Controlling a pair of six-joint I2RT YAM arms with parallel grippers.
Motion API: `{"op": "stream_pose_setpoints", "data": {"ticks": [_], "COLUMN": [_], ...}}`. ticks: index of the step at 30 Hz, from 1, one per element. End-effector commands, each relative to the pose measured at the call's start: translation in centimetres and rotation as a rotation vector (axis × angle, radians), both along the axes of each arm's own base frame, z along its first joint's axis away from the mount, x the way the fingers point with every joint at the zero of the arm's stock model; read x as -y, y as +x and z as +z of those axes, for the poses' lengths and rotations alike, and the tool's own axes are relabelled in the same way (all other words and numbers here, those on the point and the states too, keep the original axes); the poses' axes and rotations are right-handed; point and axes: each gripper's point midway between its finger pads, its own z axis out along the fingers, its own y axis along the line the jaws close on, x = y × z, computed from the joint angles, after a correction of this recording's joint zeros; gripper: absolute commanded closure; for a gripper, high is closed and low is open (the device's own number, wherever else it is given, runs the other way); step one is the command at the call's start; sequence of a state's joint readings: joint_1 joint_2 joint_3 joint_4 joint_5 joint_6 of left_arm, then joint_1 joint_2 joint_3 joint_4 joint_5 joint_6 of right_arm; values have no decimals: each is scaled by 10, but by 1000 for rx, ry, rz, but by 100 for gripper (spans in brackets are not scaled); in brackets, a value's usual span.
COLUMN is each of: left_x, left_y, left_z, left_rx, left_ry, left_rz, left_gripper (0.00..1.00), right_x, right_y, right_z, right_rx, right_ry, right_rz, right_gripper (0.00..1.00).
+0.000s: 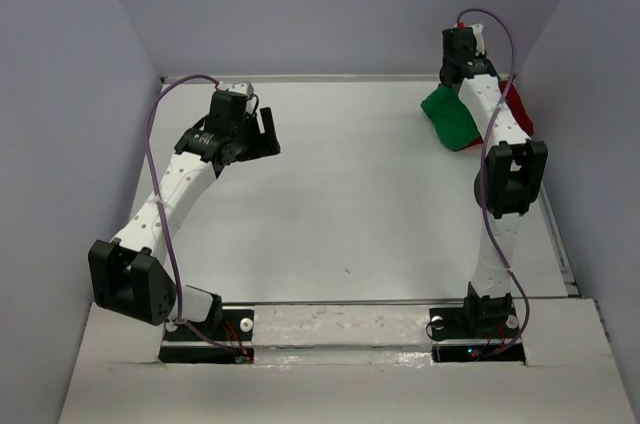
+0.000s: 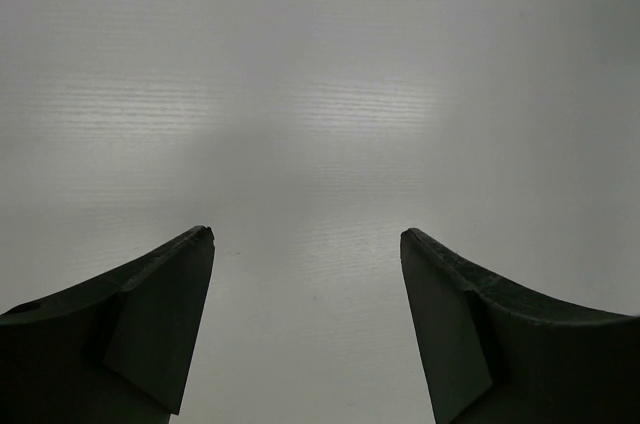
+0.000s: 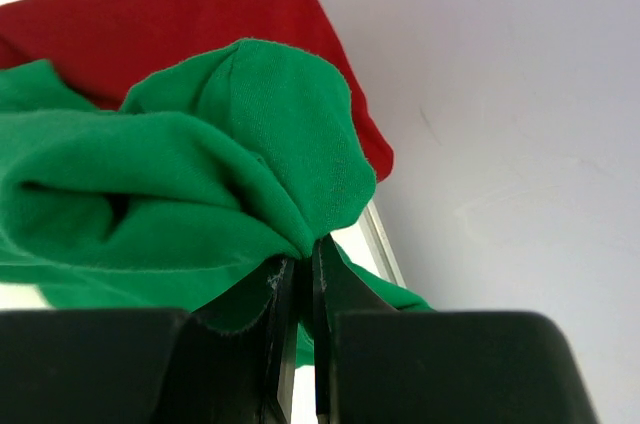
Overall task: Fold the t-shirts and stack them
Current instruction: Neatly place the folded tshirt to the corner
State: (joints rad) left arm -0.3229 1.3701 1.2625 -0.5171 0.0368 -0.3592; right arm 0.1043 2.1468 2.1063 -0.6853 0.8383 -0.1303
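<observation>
The soft green t-shirt sits bunched at the tips of the right fingers [image 3: 325,284], which are pressed together and pinch a fold of it. Its fine knit bulges in rounded, crumpled folds above them. The dark red t-shirt [image 3: 180,24] lies flatter, beyond the green one. Just right of these fingers run the worktop's thin pale rim [image 3: 385,244] and a plain grey wall [image 3: 500,94]. The left fingers [image 2: 165,294], dark and wedge-shaped, stand spread wide, with smooth white worktop [image 2: 320,94] stretching ahead of them.
</observation>
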Motion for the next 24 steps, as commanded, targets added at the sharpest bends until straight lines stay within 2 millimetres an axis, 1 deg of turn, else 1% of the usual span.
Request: {"op": "stream_pose_setpoints", "data": {"ticks": [1,3,4,6,7,8,10,11,12,13,14,15,16,18,19,20,23,24], "left_x": [-1,0,0,2,2,3,5,5,5,6,8,8,8,8,8,7,10,11], "left_y": [-1,-1,0,-1,-1,-2,-4,-5,-6,-8,-10,-11,-12,-14,-13,-14,-14,-14], "left_z": [6,3,2,0,0,-1,-3,-3,-4,-7,-8,-8,-8,-6,-2,0,8,9], "left_rx": [18,11,8,0,1,-2,-8,-9,-14,-19,-21,-20,-22,-19,-11,-11,0,4], "left_ry": [4,4,3,-1,-4,-8,-16,-19,-23,-23,-26,-26,-24,-24,-25,-21,-35,-38], "left_rz": [-13,-15,-15,-22,-24,-25,-30,-30,-34,-38,-43,-45,-46,-55,-54,-54,-67,-70], "left_gripper": [15,15,15,15,15,15,15,15,15,15,15,15,15,15,15,15,15,15], "right_x": [23,37,37,52,55,54,66,65,71,75,75,75,81,79,79,84,84,89], "right_y": [-1,-2,-2,-1,0,3,6,9,8,10,12,12,13,17,18,19,23,23], "right_z": [24,24,24,25,25,25,23,20,18,11,3,3,-6,-15,-19,-24,-34,-35], "right_rx": [86,90,91,94,100,103,99,97,95,83,67,68,53,38,32,23,11,11], "right_ry": [-17,-21,-21,-14,-6,2,8,13,14,16,17,16,16,27,28,28,34,35], "right_rz": [-99,-131,-130,-146,-145,-133,-139,-133,-143,-149,-146,-147,-157,-147,-146,-153,-150,-159], "right_gripper": [100,100,100,100,100,100,100,100,100,100,100,100,100,100,100,100,100,100]}}
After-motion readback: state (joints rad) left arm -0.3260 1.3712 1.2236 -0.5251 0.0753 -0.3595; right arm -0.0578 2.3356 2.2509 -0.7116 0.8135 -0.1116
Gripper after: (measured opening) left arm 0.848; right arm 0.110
